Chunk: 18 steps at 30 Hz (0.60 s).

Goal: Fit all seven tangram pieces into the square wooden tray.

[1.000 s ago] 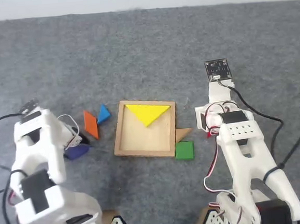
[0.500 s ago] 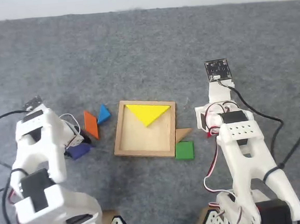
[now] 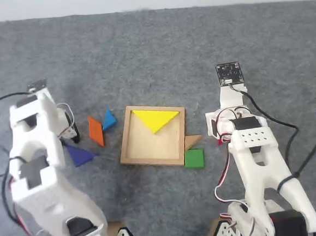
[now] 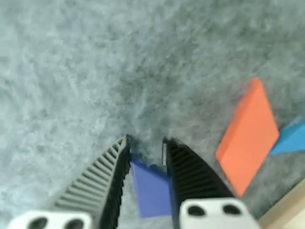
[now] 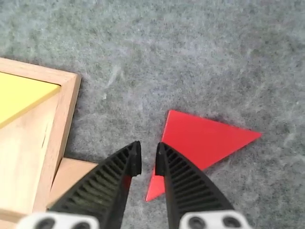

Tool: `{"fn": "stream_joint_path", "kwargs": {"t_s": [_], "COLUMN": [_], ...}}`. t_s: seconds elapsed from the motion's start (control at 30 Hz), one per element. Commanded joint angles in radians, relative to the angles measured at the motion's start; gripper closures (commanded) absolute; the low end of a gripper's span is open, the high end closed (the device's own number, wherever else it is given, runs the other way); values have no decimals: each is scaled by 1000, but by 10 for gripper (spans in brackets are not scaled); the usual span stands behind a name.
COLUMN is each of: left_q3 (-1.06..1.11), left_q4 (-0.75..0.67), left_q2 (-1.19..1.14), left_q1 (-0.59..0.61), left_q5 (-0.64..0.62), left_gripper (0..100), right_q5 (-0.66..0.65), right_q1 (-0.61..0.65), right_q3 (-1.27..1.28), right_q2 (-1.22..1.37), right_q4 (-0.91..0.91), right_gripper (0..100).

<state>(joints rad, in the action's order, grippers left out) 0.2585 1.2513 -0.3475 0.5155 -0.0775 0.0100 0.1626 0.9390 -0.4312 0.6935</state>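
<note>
The square wooden tray [image 3: 125, 148] lies mid-table and holds one yellow triangle [image 3: 155, 119] along its far side. Left of it lie an orange parallelogram [image 3: 95, 131] and a light blue triangle [image 3: 109, 119]. My left gripper [image 4: 146, 142] is shut on a dark blue triangle [image 4: 150, 188], which also shows under that arm as a dark blue triangle [image 3: 80, 155]. At the tray's right near corner sit a green square [image 3: 194, 158] and a tan triangle [image 3: 192, 141]. My right gripper [image 5: 147, 155] hangs shut just above a red triangle [image 5: 200, 138], beside the tray's corner [image 5: 66, 114].
Grey carpet covers the whole table. The orange parallelogram [image 4: 249, 133] lies close to the left gripper, with the light blue triangle [image 4: 290, 136] beyond it. The tan triangle [image 5: 71, 176] touches the tray's edge near the right gripper. Open carpet spreads across the far half.
The left arm has swung towards the far side. The dark blue triangle has come further out from under it and shifted slightly. The right arm has kept still.
</note>
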Motion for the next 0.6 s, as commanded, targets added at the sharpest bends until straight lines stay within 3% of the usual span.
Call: {"fn": "stream_joint_path", "kwargs": {"t_s": [0.0,0.27,0.43,0.57], "left_q3": [-193,-265,-122,38], "left_q4": [100,196,183,175], "left_q2": [-48,-9,95,264], "left_q1": [5,-29,-21,8], "left_q5": [40,44,-135,-282], "left_gripper": [902,903,893,799], "right_q5": [-12,-12,-12,-12], "right_q1": [-2,-2,-2,-4], "right_q3": [-9,-9,-9,-9], "right_q2": [-54,-54,-54,-54], "right_q4": [7,7,7,7], "right_gripper": [935,935,935,935]}}
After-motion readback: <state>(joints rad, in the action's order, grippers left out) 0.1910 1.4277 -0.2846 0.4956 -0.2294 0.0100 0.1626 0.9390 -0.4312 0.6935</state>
